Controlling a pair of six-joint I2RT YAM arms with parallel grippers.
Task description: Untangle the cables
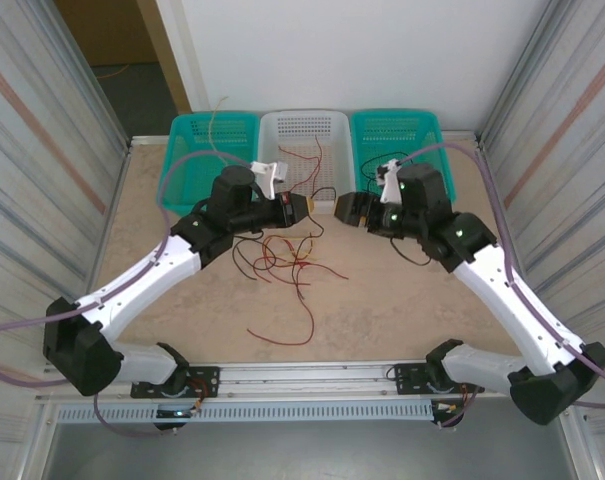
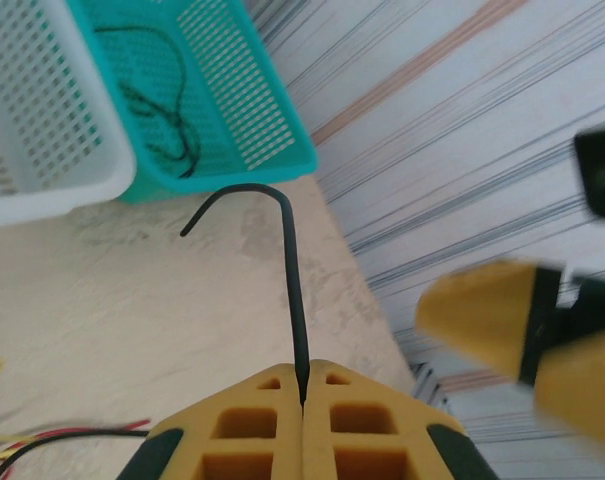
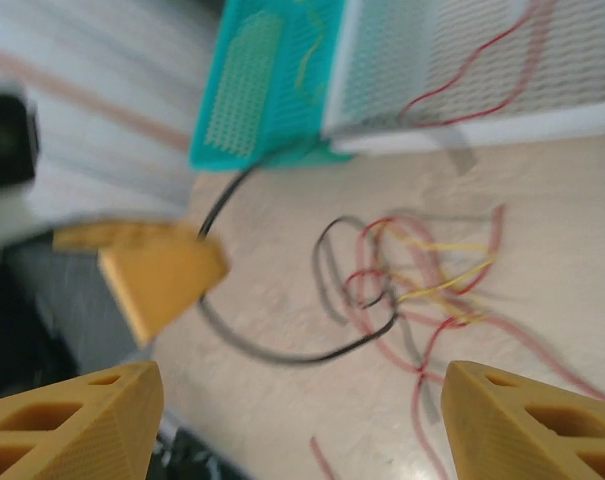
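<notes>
While the left gripper (image 2: 302, 388) pinches a black cable (image 2: 293, 280) between closed jaws, the right gripper (image 3: 300, 405) hangs wide open and empty, facing the tangled cables (image 3: 422, 285)

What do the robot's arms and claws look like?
The left arm and right arm have white shells and black joints. Small green lights dot the right one. A lilac hose runs along each. The left gripper and right gripper end in mustard-yellow wedge fingers with hollow cells.

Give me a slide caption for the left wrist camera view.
Left end effector shut on a hooked black cable, with a teal basket beyond.
</notes>
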